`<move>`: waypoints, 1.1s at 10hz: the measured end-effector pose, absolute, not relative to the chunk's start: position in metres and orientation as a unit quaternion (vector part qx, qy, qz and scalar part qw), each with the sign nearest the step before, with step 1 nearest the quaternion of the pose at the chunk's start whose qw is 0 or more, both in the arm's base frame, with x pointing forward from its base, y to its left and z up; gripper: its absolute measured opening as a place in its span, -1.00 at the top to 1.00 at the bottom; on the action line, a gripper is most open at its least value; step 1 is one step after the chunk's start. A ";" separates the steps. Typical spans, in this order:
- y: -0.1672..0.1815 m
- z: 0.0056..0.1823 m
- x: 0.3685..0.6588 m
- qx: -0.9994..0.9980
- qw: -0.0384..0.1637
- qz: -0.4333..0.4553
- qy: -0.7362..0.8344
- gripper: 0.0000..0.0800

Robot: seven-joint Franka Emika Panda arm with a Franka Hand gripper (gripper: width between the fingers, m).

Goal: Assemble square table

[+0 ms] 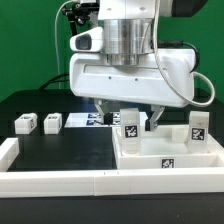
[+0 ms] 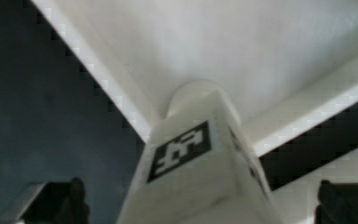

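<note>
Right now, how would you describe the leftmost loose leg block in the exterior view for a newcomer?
Start at the large white square slab on the exterior view's right, then cross the black table to two small white leg blocks lying loose at that view's left. It is the outer leg block, farthest left; its neighbour sits between it and the marker board.

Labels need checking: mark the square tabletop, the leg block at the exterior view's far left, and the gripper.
square tabletop (image 1: 140, 160), exterior view, on its front rim.
far-left leg block (image 1: 24, 123), exterior view, on its front face.
gripper (image 2: 204, 202), wrist view, midway between its open fingertips.
</note>
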State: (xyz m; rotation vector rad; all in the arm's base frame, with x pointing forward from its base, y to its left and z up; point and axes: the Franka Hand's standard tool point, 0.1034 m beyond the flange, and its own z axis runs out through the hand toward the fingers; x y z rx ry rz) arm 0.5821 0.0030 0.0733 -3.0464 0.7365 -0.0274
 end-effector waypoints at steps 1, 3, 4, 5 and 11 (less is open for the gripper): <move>0.008 0.075 0.582 -0.984 0.006 -0.011 0.180 -0.62; 0.008 0.079 0.582 -0.997 0.007 -0.013 0.079 -0.62; 0.006 0.080 0.582 -0.999 0.006 -0.014 0.031 -0.62; 0.005 0.080 0.582 -1.000 0.006 -0.015 -0.004 -0.62; 0.008 0.079 0.582 -1.000 0.006 -0.014 0.013 0.27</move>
